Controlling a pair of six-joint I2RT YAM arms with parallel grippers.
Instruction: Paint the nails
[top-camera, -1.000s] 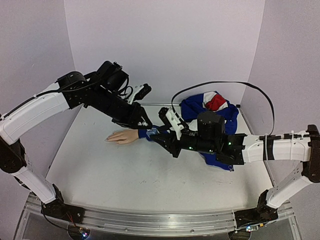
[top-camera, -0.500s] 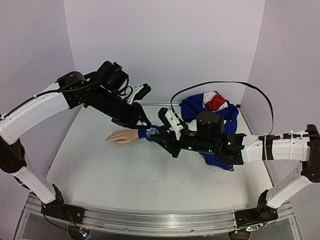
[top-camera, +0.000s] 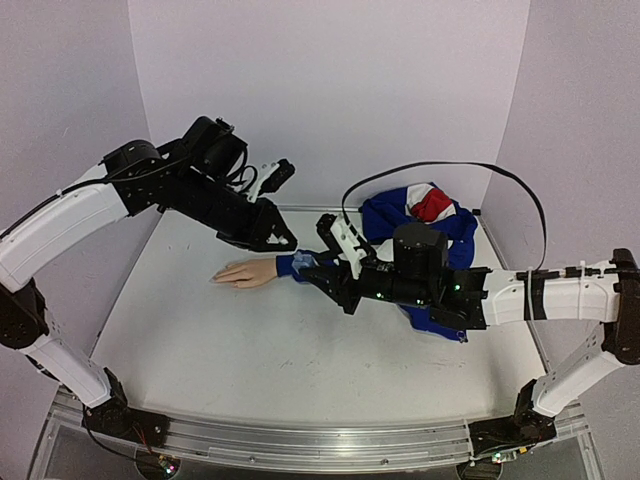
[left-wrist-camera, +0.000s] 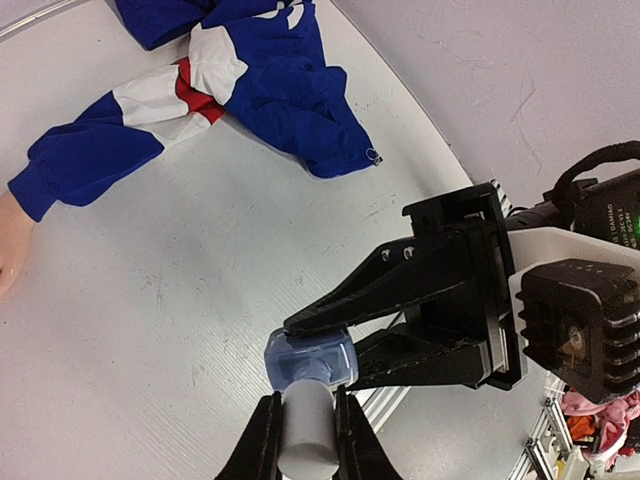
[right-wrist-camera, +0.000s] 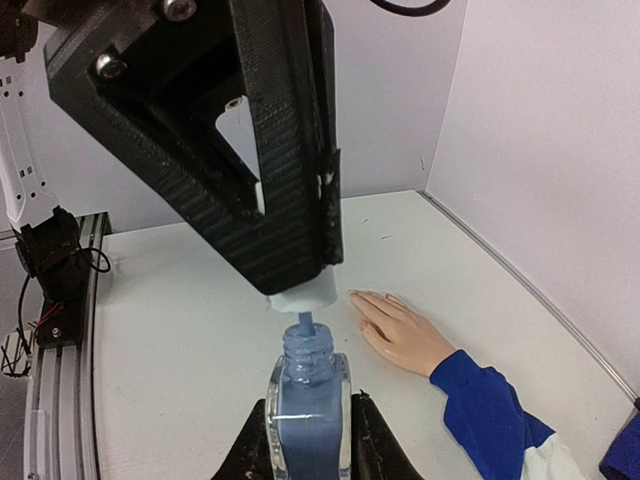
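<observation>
The pale mannequin hand (top-camera: 245, 272) lies palm down on the table with a blue sleeve cuff (top-camera: 288, 265). It also shows in the right wrist view (right-wrist-camera: 400, 328); its nails at the fingertips (right-wrist-camera: 362, 297) are too small to judge. My right gripper (right-wrist-camera: 309, 425) is shut on a clear bottle of blue polish (right-wrist-camera: 308, 390), held upright just right of the cuff. My left gripper (left-wrist-camera: 305, 408) is shut on the white cap (left-wrist-camera: 303, 432), lifted just off the bottle neck, with the blue brush stem (right-wrist-camera: 303, 326) still down in the neck.
A blue, white and red jacket (top-camera: 425, 215) is heaped at the back right, its sleeve running to the mannequin hand. White walls close in the back and both sides. The right arm (top-camera: 520, 295) lies low across the right half of the table.
My left arm has risen and drawn back slightly to the left, lifting the cap off the bottle. The right arm and the bottle have stayed put.
</observation>
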